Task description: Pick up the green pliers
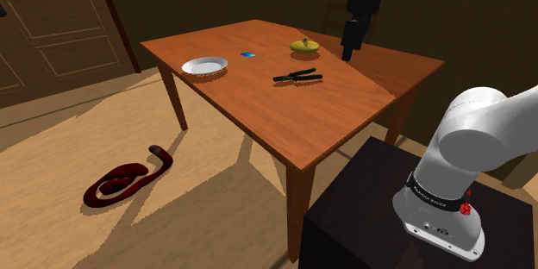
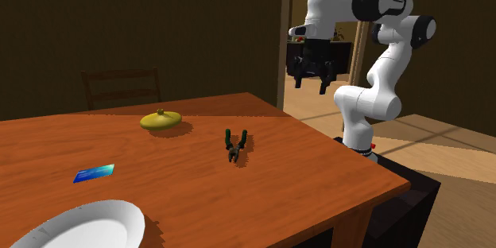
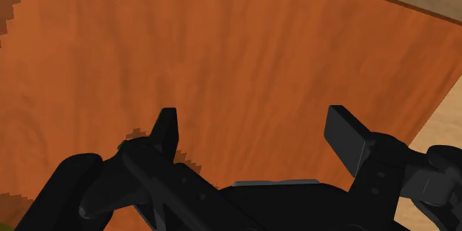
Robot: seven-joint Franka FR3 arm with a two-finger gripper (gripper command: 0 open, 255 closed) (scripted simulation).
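Observation:
The green-handled pliers (image 1: pixel 297 76) lie flat on the wooden table (image 1: pixel 259 112), near its middle. In the second exterior view the pliers (image 2: pixel 234 145) rest with their handles pointing away from the camera. My black gripper (image 2: pixel 311 86) hangs high above the table, beyond the pliers and toward the arm's side, with nothing in it. Its fingers (image 3: pixel 348 135) stand wide apart in the wrist view, over bare wood. In the shoulder view the gripper (image 1: pixel 347 53) is up and to the right of the pliers.
A white plate (image 1: pixel 205 66), a small blue card (image 1: pixel 247 54) and a flat yellow object (image 1: pixel 304 46) also lie on the table. A chair (image 2: pixel 121 87) stands behind it. A dark red coiled object (image 1: pixel 127 180) lies on the floor. My stand (image 1: pixel 362 224) is at the table's corner.

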